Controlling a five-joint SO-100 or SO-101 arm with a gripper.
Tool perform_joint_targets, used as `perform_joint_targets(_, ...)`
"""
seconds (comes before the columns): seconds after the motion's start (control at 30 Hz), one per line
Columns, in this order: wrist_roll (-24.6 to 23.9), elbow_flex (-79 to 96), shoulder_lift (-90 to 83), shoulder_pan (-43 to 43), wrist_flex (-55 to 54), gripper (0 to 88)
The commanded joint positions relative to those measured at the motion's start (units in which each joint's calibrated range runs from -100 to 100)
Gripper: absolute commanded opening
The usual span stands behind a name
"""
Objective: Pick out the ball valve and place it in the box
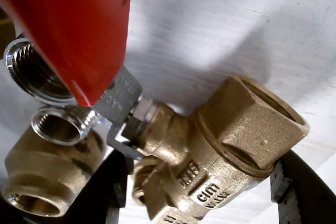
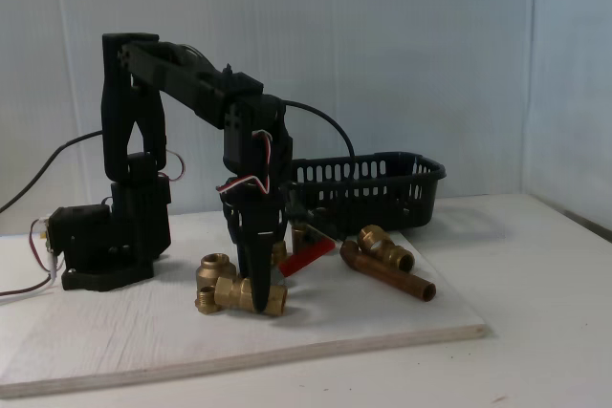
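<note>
Brass ball valve (image 2: 251, 295) is sitting between the end effector's (image 2: 258, 305) fingers; whether they are clamping it, I cannot tell.

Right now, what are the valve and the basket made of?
The valve body looks like cast brass: dull yellow-gold metal with a grainy skin and raised letters. Its handle looks like metal under smooth glossy red coating, though the core is hidden. The basket looks like black plastic: thin slotted walls with a soft sheen and a rolled rim.
</note>
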Motion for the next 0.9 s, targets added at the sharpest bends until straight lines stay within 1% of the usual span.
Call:
perform_joint_targets(0.0,0.35,0.45,0.01,0.12,-0.03,9.3)
perform_joint_targets(0.87,1.02,-1.08,-0.84,0.12,0.83,9.2)
